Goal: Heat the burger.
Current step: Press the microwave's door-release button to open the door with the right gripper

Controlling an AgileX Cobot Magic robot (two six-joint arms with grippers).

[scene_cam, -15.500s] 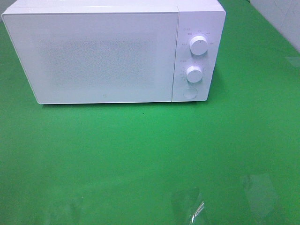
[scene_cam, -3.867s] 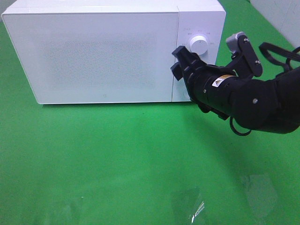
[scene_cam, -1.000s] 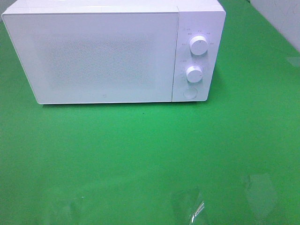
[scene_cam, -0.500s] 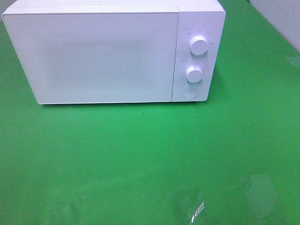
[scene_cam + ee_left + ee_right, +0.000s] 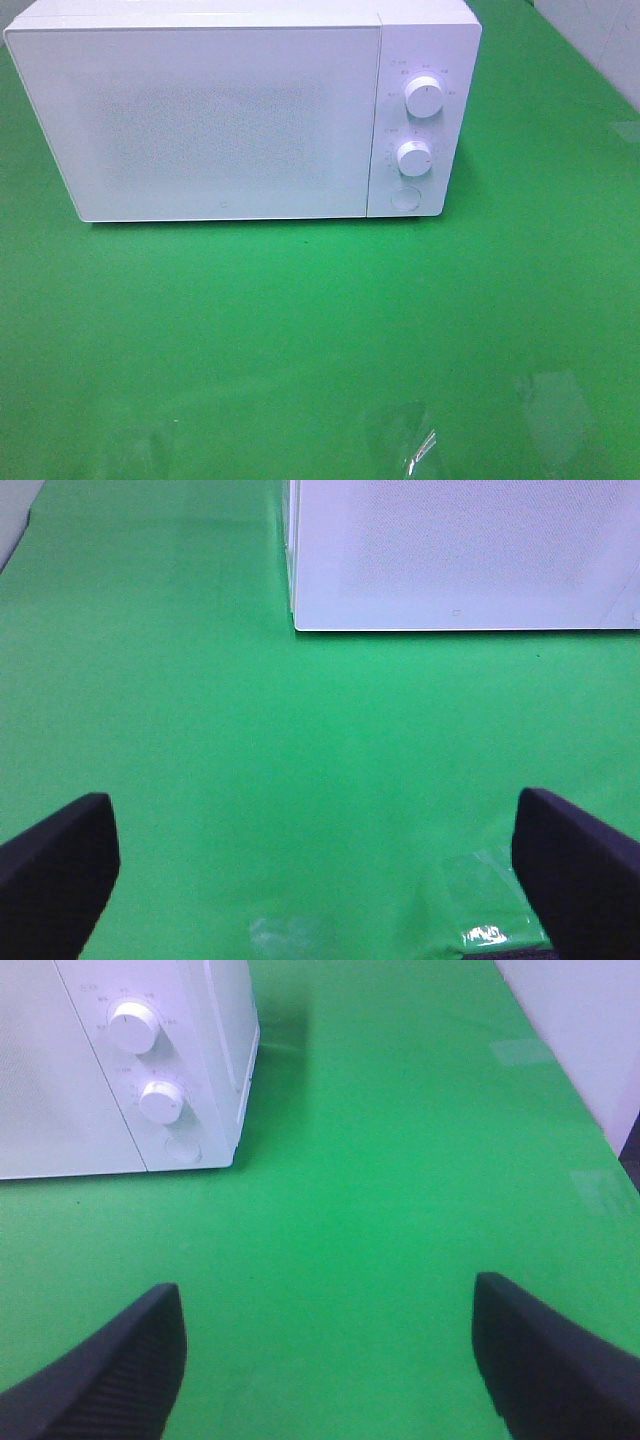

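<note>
The black left gripper (image 5: 320, 880) and black right gripper (image 5: 330, 1360) are hovering over the green tabletop (image 5: 320, 330), jaws wide apart and empty, facing the shut white boxy microwave (image 5: 220, 120); the burger's whereabouts cannot be told.

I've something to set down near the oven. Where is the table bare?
The green cloth is bare across the front, from the white box-shaped microwave oven to just short of the near edge. A narrower bare strip runs right of its knob panel. Only the oven crowds the back left.
</note>
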